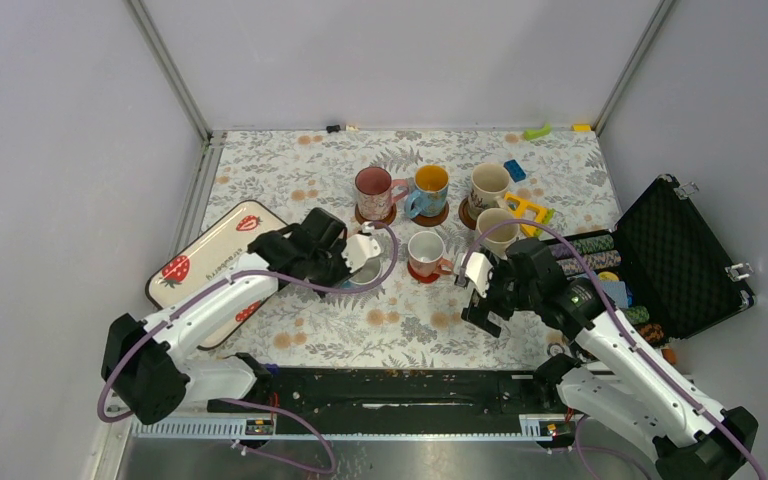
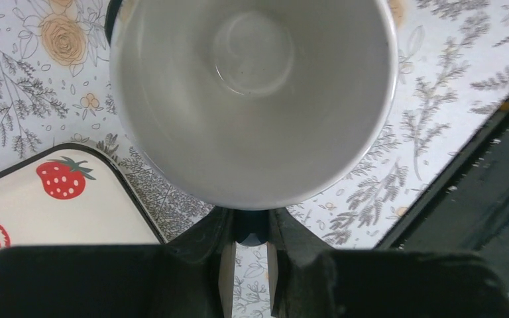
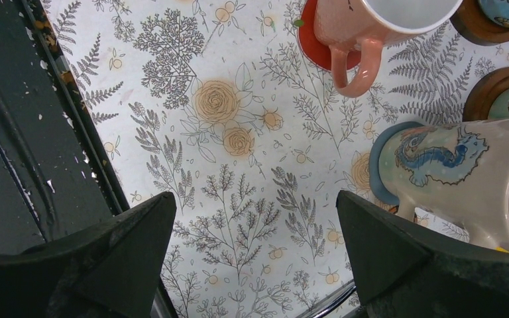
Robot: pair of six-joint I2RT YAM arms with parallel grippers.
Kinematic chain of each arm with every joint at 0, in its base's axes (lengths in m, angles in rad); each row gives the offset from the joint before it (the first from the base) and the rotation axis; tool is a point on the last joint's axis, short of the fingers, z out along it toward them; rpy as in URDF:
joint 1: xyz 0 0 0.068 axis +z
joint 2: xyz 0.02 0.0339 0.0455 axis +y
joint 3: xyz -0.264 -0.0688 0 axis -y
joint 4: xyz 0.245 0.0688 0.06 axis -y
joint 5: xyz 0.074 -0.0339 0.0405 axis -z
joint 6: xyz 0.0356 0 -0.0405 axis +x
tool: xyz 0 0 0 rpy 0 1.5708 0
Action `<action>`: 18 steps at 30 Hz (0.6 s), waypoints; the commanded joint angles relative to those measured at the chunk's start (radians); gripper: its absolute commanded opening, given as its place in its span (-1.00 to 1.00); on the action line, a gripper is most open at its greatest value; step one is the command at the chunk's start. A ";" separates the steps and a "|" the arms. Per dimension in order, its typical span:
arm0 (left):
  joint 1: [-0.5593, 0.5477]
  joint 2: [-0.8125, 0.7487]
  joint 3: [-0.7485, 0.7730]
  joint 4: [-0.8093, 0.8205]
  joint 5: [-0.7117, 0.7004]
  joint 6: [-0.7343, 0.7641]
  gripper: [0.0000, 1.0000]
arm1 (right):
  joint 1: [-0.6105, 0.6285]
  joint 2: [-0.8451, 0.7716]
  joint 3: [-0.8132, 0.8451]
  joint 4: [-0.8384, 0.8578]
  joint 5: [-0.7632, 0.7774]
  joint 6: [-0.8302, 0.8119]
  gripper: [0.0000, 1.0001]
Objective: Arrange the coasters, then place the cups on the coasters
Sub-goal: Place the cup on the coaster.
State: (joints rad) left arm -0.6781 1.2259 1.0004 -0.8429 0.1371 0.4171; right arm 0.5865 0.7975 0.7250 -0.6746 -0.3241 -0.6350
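My left gripper [image 1: 353,256] [image 2: 251,233] is shut on the dark handle of a white cup [image 1: 366,257] [image 2: 252,93]. The cup is upright over a grey-blue coaster [image 1: 358,285]; I cannot tell whether they touch. A maroon-pink cup [image 1: 373,188], a blue cup with yellow interior [image 1: 430,188] and a cream cup [image 1: 488,186] stand on dark brown coasters in the back row. A small pink-handled cup [image 1: 426,250] [image 3: 364,26] sits on a red coaster [image 3: 313,41]. My right gripper [image 1: 477,296] [image 3: 255,205] is open and empty, beside a cream dragon-print cup [image 1: 498,230] [image 3: 457,172].
A cream strawberry tray [image 1: 210,262] lies at the left. An open black case [image 1: 682,252] with poker chips stands at the right. Small yellow [image 1: 530,210], blue [image 1: 514,170] and green [image 1: 537,131] items lie near the back right. A black rail [image 1: 390,390] runs along the near edge.
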 commanded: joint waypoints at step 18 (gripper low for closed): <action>0.118 0.144 -0.049 0.374 -0.082 0.031 -1.00 | -0.038 -0.058 -0.021 0.053 -0.073 0.000 0.99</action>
State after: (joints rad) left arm -0.6155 1.3697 0.9215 -0.5838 0.0593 0.4473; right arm 0.5594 0.7551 0.7136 -0.6441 -0.3584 -0.6350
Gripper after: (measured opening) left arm 0.182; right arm 0.994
